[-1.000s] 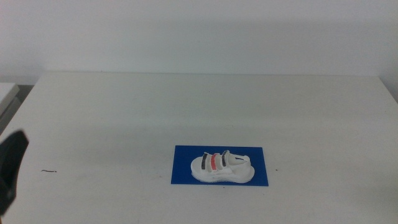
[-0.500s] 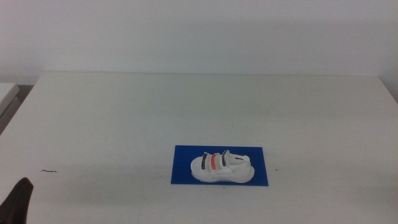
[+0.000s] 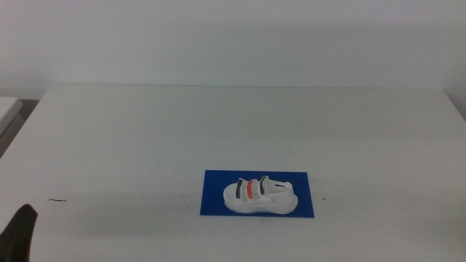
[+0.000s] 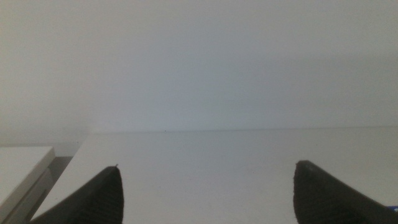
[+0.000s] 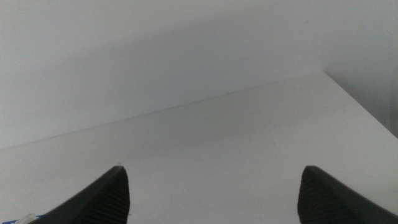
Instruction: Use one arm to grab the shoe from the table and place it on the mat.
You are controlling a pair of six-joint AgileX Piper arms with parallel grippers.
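Note:
The white shoe [image 3: 258, 195], with two black straps and one red strap, lies on its sole on the deep-blue mat [image 3: 215, 198] at the front middle of the white table [image 3: 145, 131]. No gripper touches it. Only a dark tip of my left gripper [image 3: 19, 234] shows at the bottom left corner of the middle view, far to the left of the mat. In the left wrist view the left gripper [image 4: 208, 165] has its jaws wide apart with nothing between them. The right gripper [image 5: 212, 168] is out of the middle view; its wrist view shows open, empty jaws over bare table.
A small dark mark [image 3: 57, 200] lies on the table at the front left. A second white surface [image 3: 7, 109] stands beyond the table's left edge. A pale wall rises behind the table's far edge.
My left gripper has drawn back down towards the bottom left corner, so less of it shows. The shoe and the mat have not moved.

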